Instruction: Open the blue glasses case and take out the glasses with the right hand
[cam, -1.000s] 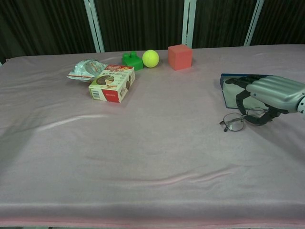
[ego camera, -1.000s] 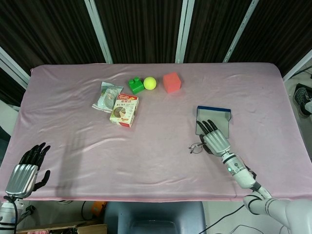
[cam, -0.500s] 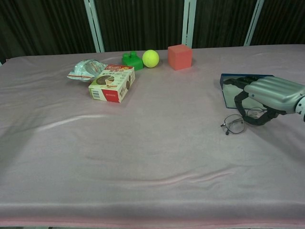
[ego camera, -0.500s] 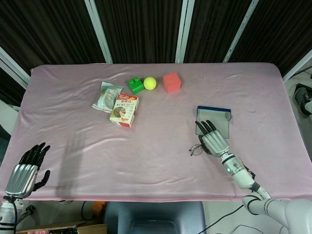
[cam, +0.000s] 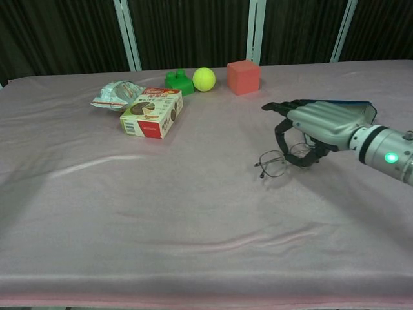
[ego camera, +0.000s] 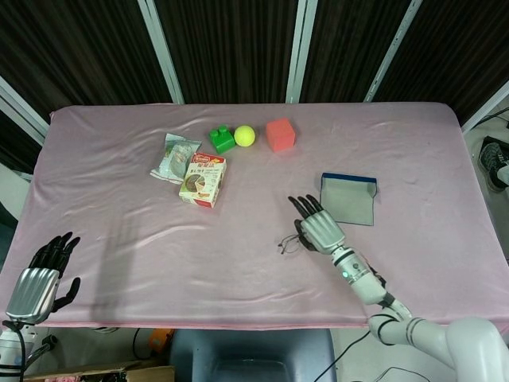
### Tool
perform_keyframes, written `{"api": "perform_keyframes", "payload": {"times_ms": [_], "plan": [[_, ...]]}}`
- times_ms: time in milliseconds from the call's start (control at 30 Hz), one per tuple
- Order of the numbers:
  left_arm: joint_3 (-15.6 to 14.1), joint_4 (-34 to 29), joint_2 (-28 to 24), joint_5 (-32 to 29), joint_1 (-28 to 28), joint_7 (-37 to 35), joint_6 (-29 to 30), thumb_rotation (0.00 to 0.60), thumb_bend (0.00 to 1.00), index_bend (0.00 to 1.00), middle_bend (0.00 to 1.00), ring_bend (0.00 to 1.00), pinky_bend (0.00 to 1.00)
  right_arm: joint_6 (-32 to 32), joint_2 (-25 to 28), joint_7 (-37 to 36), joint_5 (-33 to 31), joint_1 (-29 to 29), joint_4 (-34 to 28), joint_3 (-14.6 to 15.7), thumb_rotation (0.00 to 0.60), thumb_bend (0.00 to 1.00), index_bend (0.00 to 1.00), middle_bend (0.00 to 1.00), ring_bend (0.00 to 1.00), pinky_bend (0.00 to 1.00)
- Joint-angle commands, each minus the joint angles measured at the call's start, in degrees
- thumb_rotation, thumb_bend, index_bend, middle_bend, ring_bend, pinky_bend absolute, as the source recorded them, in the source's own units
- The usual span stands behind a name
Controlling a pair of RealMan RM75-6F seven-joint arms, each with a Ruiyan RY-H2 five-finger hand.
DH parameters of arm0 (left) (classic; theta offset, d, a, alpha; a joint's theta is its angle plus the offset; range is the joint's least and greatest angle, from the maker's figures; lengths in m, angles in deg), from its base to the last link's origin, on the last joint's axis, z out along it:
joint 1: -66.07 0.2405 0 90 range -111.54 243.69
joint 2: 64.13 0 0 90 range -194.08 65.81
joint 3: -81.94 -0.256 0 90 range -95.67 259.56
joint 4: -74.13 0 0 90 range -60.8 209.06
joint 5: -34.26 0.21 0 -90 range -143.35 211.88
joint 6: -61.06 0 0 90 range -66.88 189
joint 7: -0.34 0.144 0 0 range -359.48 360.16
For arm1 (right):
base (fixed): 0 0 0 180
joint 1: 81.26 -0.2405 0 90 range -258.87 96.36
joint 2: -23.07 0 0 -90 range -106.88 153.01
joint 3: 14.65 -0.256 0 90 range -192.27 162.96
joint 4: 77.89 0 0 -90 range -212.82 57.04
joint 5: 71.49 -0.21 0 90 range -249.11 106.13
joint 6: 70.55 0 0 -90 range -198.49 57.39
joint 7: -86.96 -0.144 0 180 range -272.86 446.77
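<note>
1. The right hand [ego camera: 316,225] is over the pink table [ego camera: 238,263], right of the middle and towards the front edge. Its palm faces down and its long fingers [cam: 279,106] reach forward, while the thumb is curled under.
2. The glasses [cam: 279,161] are pinched under that hand. One lens sticks out to the left of the hand and the frame lies low against the cloth; whether it touches the cloth cannot be told.
3. In the head view the glasses [ego camera: 290,241] show as a thin wire frame just left of the hand.
4. The blue glasses case [ego camera: 348,198] lies open and flat on the table just right of the right hand, with its grey lining up and a blue strip along its far edge. In the chest view the case [cam: 335,103] is mostly hidden behind the hand.
5. The left hand [ego camera: 38,280] hangs at the front left corner of the table, fingers spread and holding nothing.
6. Near the back edge, left of the middle, stand a green block [ego camera: 222,139], a yellow ball [ego camera: 244,135] and a red cube [ego camera: 280,134] in a row.
7. A small snack box [ego camera: 203,180] lies in front of the green block, with a crumpled packet [ego camera: 175,157] just beside it on the left.
</note>
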Motion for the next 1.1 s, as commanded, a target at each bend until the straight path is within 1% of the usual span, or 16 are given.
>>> {"api": "perform_keyframes", "payload": {"times_ms": [33, 167, 333, 433, 500, 567, 600, 633, 700, 733, 800, 933, 1033, 1067, 1100], "plan": [[0.0, 0.0, -0.2, 0.0, 0.0, -0.3, 0.0, 0.6, 0.42, 0.0, 0.0, 0.0, 0.14, -1.6, -3.5, 2.3, -1.6, -2.4, -0.9, -2.2, 0.6, 0.55, 0.73, 0.09, 0.01, 0.0], [0.0, 0.1, -0.3, 0.2, 0.1, -1.0, 0.3, 0.6, 0.42, 0.0, 0.0, 0.0, 0.14, -3.4, -8.8, 7.7, -3.3, -5.9, 0.2, -4.7, 0.6, 0.55, 0.73, 0.09, 0.01, 0.0], [0.0, 0.4, -0.6, 0.4, 0.0, -2.0, 0.1, 0.6, 0.42, 0.0, 0.0, 0.0, 0.14, -5.6, -15.9, 14.3, -7.0, -10.8, 3.6, -8.8, 0.6, 0.55, 0.73, 0.1, 0.01, 0.0], [0.1, 0.4, -0.7, 0.2, 0.0, -2.6, 0.0, 0.6, 0.42, 0.0, 0.0, 0.0, 0.14, -6.4, -18.6, 16.6, -8.8, -12.5, 5.2, -10.3, 0.6, 0.55, 0.72, 0.1, 0.01, 0.0], [0.1, 0.4, -0.7, 0.0, -0.1, -2.6, -0.3, 0.6, 0.42, 0.0, 0.0, 0.0, 0.14, -6.7, -19.4, 17.9, -9.6, -13.1, 5.5, -10.8, 0.6, 0.55, 0.69, 0.1, 0.01, 0.0], [0.0, 0.3, -0.7, 0.1, -0.4, -2.6, -0.8, 0.6, 0.42, 0.0, 0.0, 0.0, 0.14, -6.9, -20.1, 19.5, -10.6, -13.6, 5.7, -11.2, 0.6, 0.55, 0.61, 0.1, 0.01, 0.0], [-0.1, 0.3, -0.8, 0.1, -0.5, -2.7, -1.1, 0.6, 0.42, 0.0, 0.0, 0.0, 0.14, -7.2, -20.2, 20.1, -11.1, -13.7, 5.7, -11.3, 0.6, 0.55, 0.55, 0.1, 0.01, 0.0], [-0.1, 0.3, -0.8, 0.1, -0.6, -2.7, -1.3, 0.6, 0.42, 0.0, 0.0, 0.0, 0.14, -7.5, -20.3, 20.5, -11.7, -13.8, 5.5, -11.5, 0.6, 0.55, 0.47, 0.1, 0.01, 0.0], [-0.2, 0.2, -0.8, 0.0, -0.7, -2.4, -1.6, 0.6, 0.42, 0.0, 0.0, 0.0, 0.14, -8.0, -20.1, 21.5, -12.7, -13.8, 4.9, -11.6, 0.6, 0.55, 0.38, 0.09, 0.01, 0.0], [-0.2, 0.1, -0.8, 0.0, -0.7, -2.4, -1.6, 0.6, 0.42, 0.0, 0.0, 0.0, 0.14, -8.1, -19.9, 22.0, -12.9, -13.8, 4.4, -11.6, 0.6, 0.55, 0.34, 0.09, 0.01, 0.0], [-0.3, 0.0, -0.8, 0.2, -0.6, -2.3, -1.4, 0.6, 0.42, 0.0, 0.0, 0.0, 0.14, -7.7, -18.7, 22.4, -13.0, -13.2, 2.5, -11.1, 0.6, 0.54, 0.32, 0.08, 0.01, 0.0], [-0.3, -0.1, -0.9, 0.4, -0.4, -2.1, -0.7, 0.6, 0.42, 0.0, 0.0, 0.0, 0.14, -3.8, -14.2, 22.5, -11.3, -10.4, -4.5, -9.3, 0.6, 0.53, 0.3, 0.07, 0.01, 0.0], [-0.3, -0.1, -0.9, 0.5, -0.3, -2.1, -0.6, 0.6, 0.42, 0.0, 0.0, 0.0, 0.14, -2.6, -12.6, 22.6, -10.7, -9.4, -6.8, -8.7, 0.6, 0.53, 0.29, 0.07, 0.01, 0.0], [-0.2, -0.1, -0.9, 0.5, -0.3, -2.1, -0.4, 0.6, 0.42, 0.0, 0.0, 0.0, 0.14, -1.4, -11.1, 22.6, -10.1, -8.5, -8.7, -8.1, 0.6, 0.53, 0.28, 0.06, 0.01, 0.0], [-0.2, -0.1, -1.0, 0.6, -0.1, -2.1, 0.0, 0.6, 0.42, 0.0, 0.0, 0.0, 0.14, 0.7, -8.0, 22.9, -9.2, -6.4, -12.5, -6.7, 0.6, 0.53, 0.28, 0.04, 0.0, 0.0]]}}
